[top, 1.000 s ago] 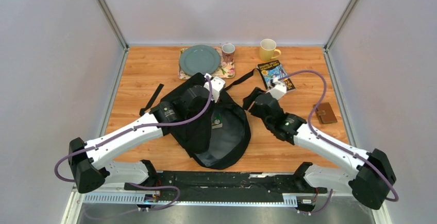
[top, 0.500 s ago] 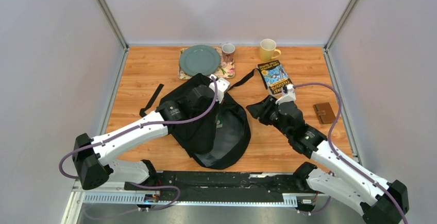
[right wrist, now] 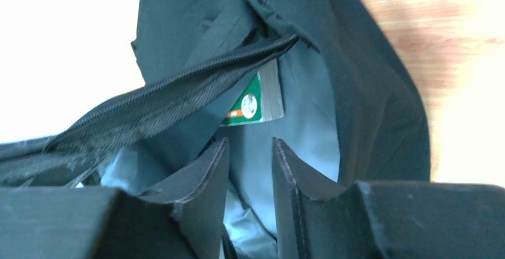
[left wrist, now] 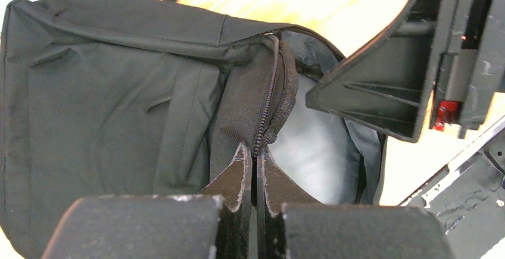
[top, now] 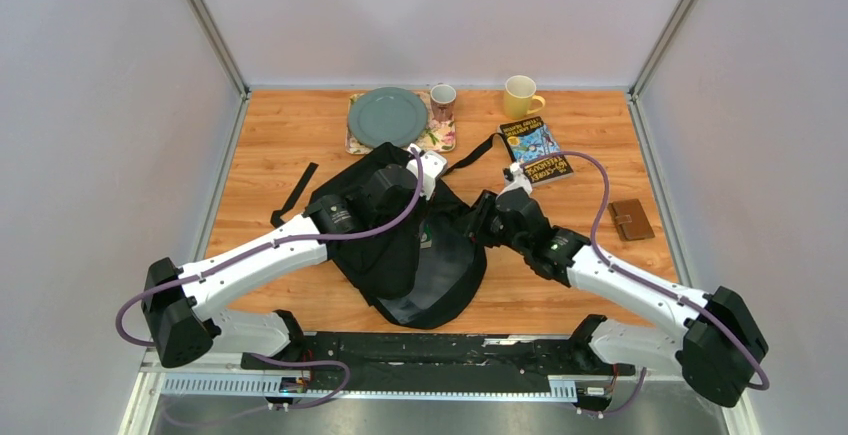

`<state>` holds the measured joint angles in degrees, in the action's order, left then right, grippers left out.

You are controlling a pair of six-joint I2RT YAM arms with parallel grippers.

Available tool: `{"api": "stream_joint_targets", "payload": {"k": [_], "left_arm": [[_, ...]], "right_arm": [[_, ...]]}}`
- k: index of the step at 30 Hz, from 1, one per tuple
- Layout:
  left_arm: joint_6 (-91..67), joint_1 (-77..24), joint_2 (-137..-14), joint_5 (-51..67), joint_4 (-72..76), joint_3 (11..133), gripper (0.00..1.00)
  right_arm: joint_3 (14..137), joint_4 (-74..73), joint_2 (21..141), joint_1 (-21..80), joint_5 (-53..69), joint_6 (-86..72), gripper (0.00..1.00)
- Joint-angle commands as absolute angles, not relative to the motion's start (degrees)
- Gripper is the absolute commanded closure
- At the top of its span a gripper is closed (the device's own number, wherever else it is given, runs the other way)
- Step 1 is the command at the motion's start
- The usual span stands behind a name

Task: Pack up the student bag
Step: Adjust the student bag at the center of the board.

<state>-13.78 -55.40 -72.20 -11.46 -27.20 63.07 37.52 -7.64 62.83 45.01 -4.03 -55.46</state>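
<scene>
The student bag (top: 420,255) is lying mid-desk (top: 270,135), reaching the near edge, soft and floppy; the left gripper (left wrist: 253,152) is pinching its zipper rim (left wrist: 271,80), the firmest hold; the right gripper (right wrist: 250,146) is hovering at the mouth, jaws slightly apart, empty.

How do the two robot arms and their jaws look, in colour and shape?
The left arm and right arm have white link shells with black joints and bulky black bases. A purple cable loops along each. The jaws are black, wedge-shaped, with worn pale edges.
</scene>
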Motion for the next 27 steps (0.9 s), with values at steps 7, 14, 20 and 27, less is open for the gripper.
{"api": "stream_joint_targets", "payload": {"k": [7, 14, 20, 27], "left_arm": [[-14.68, -55.2, -70.4, -10.9, -26.37, 66.09, 1.0], [-14.68, -55.2, -70.05, -10.64, -26.63, 66.53, 1.0], [-14.15, -55.11, -70.49, -9.41, -27.07, 66.09, 1.0], [-14.06, -55.11, -70.75, -8.53, -26.63, 66.0, 1.0]], "right_arm": [[43.77, -6.6, 73.47, 45.35, -14.24, -52.12, 0.51], [41.94, -1.78, 76.11, 45.53, -21.79, -47.12, 0.53], [41.92, 5.18, 79.98, 45.53, -24.96, -42.02, 0.51], [44.3, 5.98, 83.84, 45.44, -28.47, -39.11, 0.69]]}}
